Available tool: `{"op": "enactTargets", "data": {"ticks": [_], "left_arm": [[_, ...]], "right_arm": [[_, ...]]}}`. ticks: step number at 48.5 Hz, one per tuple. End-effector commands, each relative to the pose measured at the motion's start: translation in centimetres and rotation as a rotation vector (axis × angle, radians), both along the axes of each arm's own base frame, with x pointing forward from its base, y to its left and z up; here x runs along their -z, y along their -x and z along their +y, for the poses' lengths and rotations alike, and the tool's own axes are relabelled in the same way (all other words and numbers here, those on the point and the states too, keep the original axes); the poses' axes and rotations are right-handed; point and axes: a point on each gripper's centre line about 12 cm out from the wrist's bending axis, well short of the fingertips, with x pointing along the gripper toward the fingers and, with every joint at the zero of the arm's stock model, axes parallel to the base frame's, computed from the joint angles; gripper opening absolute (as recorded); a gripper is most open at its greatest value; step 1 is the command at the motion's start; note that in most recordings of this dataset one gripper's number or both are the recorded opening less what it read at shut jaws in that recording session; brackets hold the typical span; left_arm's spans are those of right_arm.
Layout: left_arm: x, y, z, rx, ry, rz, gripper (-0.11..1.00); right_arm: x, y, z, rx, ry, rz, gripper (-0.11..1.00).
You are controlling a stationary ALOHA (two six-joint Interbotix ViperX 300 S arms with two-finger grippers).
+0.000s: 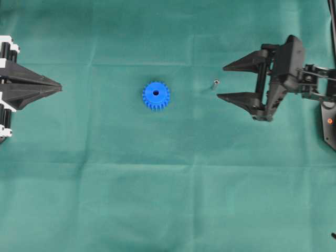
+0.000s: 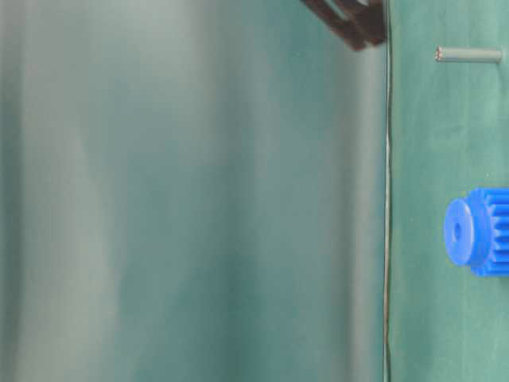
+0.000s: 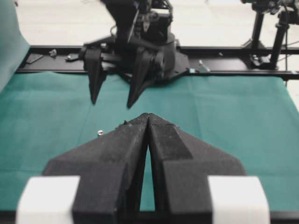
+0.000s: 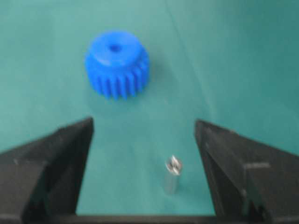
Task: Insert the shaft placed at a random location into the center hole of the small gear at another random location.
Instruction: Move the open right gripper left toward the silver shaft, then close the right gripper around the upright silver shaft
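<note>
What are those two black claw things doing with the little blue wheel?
A robot with two arms is meant to put a tiny metal pin into the hole in the blue gear. The pin stands on the green cloth, apart from the gear. The right gripper is wide open and pointed at the pin, but holds nothing. The left gripper is shut and waits at the far side. Nothing is in the hole yet.

The black, wedge-fingered left gripper (image 1: 59, 87) is sitting at the left edge of the overhead frame, its jaws pressed together and pointing toward centre. The black right gripper (image 1: 221, 82) is reaching in from the upper right, its jaws spread wide apart and gripping nothing.
</note>
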Motion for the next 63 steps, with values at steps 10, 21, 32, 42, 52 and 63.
{"op": "enactTargets", "data": {"ticks": [10,21,32,42,52,63], "left_arm": [[-0.8,-0.3,0.1,-0.004,-0.006,-0.018,0.0],[-0.8,-0.3,0.1,-0.005,-0.009,-0.018,0.0],[-0.7,-0.2,0.1,-0.005,-0.009,-0.018,0.0],[-0.8,-0.3,0.1,-0.005,-0.009,-0.018,0.0],[-0.7,-0.2,0.4,-0.021,-0.009,-0.017,0.0],[-0.5,-0.2,0.7,-0.033,-0.009,0.0,0.0]], "right_arm": [[2.6,-0.9,-1.5,0.081,-0.027,0.012,0.85],[3.8,-1.5,-1.9,0.097,-0.03,0.033,0.85],[4.2,-1.7,-2.0,0.097,-0.032,0.045,0.82],[4.3,-1.6,-1.9,0.09,-0.028,0.051,0.37],[4.2,-1.7,-1.8,0.08,-0.024,0.05,0.13],[3.6,-1.9,-1.9,0.079,-0.022,0.035,0.13]]}}
